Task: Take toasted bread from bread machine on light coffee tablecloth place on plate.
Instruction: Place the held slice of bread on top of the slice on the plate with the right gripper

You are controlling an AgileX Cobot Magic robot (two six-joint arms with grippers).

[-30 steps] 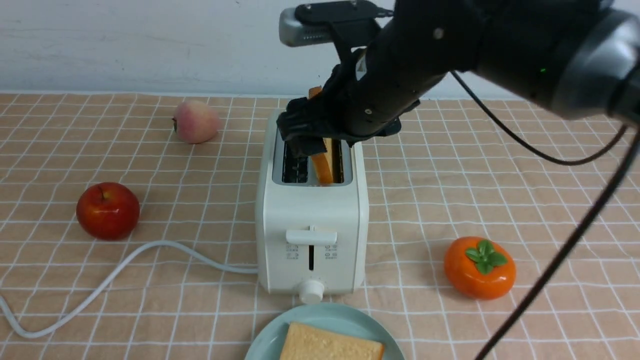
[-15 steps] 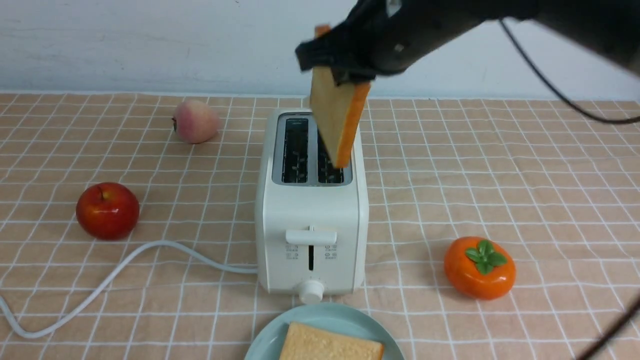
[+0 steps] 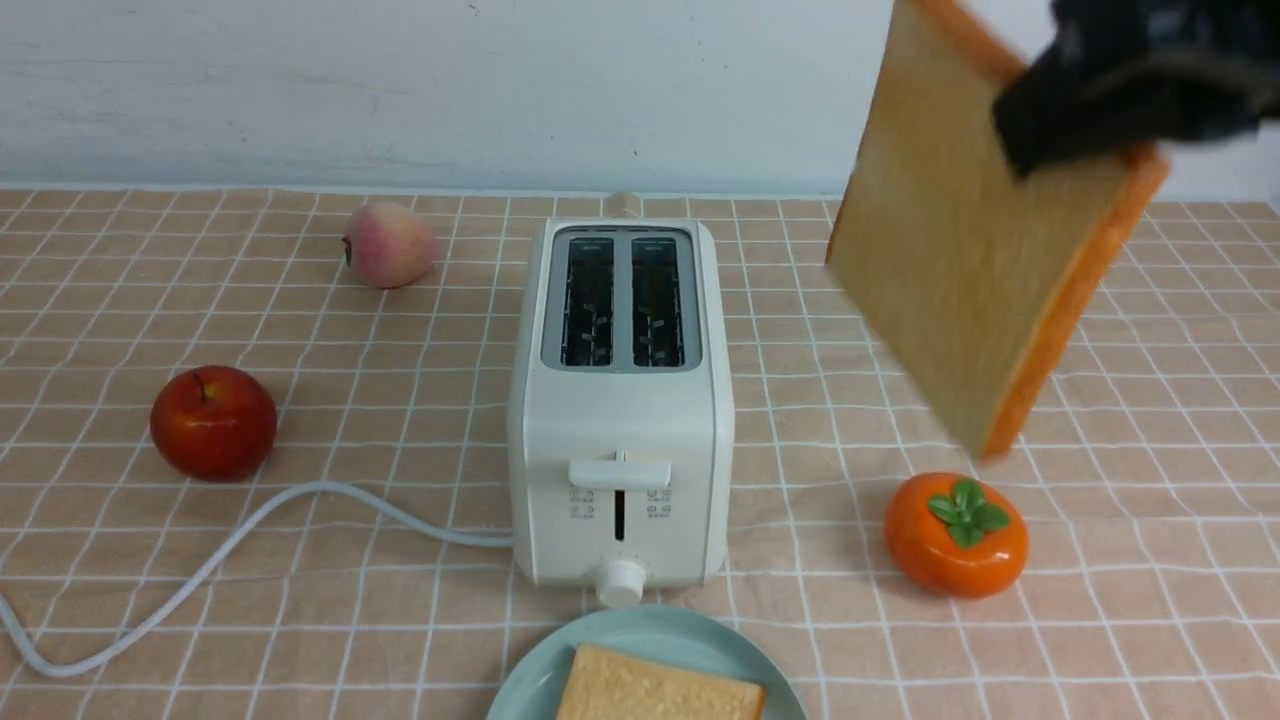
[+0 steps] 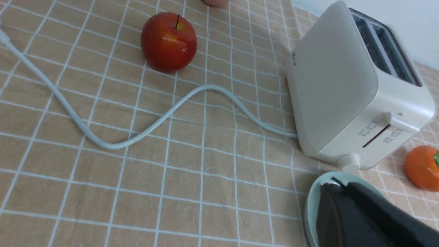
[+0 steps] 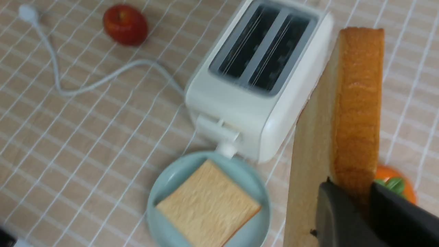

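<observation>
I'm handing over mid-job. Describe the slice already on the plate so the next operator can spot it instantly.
Start at the cream-white toaster in the middle of the tablecloth. Directly in front of its round knob sits the pale mint plate, and the slice on the plate lies flat on it. Unlike the other slice, held up in the air in the right gripper, this one is lying flat and untouched.

Plate (image 3: 530,690) and its toast slice (image 3: 650,695) cut off by the front view's lower edge; right gripper (image 3: 1120,85) blurred, partly out of frame.

Glossy smooth bread machine (image 3: 620,470) on wrinkled matt cloth light coffee tablecloth (image 3: 350,620).
</observation>
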